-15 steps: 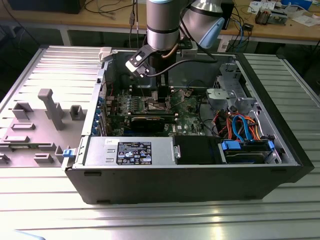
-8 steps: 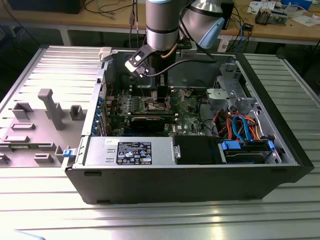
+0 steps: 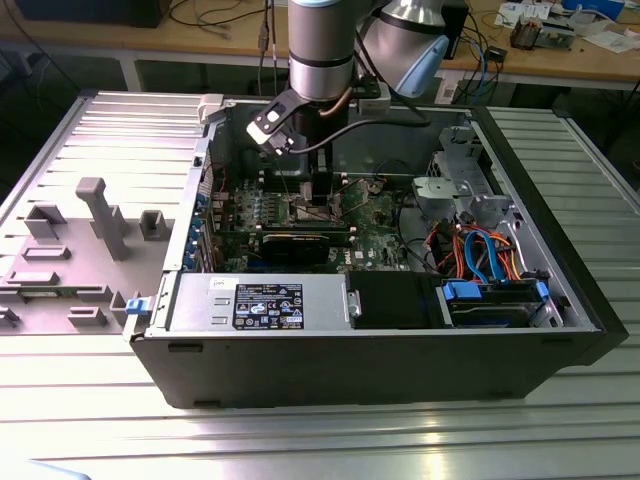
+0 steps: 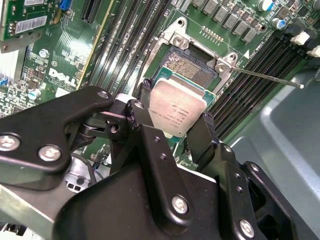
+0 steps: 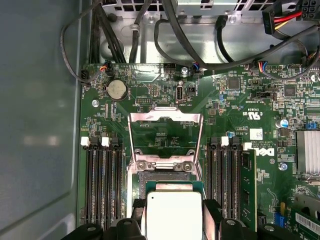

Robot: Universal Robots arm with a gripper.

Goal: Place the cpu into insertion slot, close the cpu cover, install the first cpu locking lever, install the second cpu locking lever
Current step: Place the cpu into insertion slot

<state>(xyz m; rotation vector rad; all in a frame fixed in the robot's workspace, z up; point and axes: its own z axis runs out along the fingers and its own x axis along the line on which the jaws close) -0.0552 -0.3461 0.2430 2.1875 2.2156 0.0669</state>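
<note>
Evidently, one cpu [image 4: 177,110] is gripped between the two black fingers [image 4: 200,135] of the end effector [image 4: 176,114], just over the single insertion slot [image 4: 192,67], in both wrist views. One cpu cover [image 5: 150,116] is shown standing open in the first wrist view, one thin lever [image 4: 270,77] in the second wrist view, and the computer case [image 3: 300,370] on the table [image 3: 100,430] in the exterior view.

A ribbed silver aluminium table [image 3: 320,440] is spreading across the foreground, catching soft light, while a long pale wooden workbench [image 3: 190,40] is running along the back, carrying tangled dark cables [image 3: 215,15].
</note>
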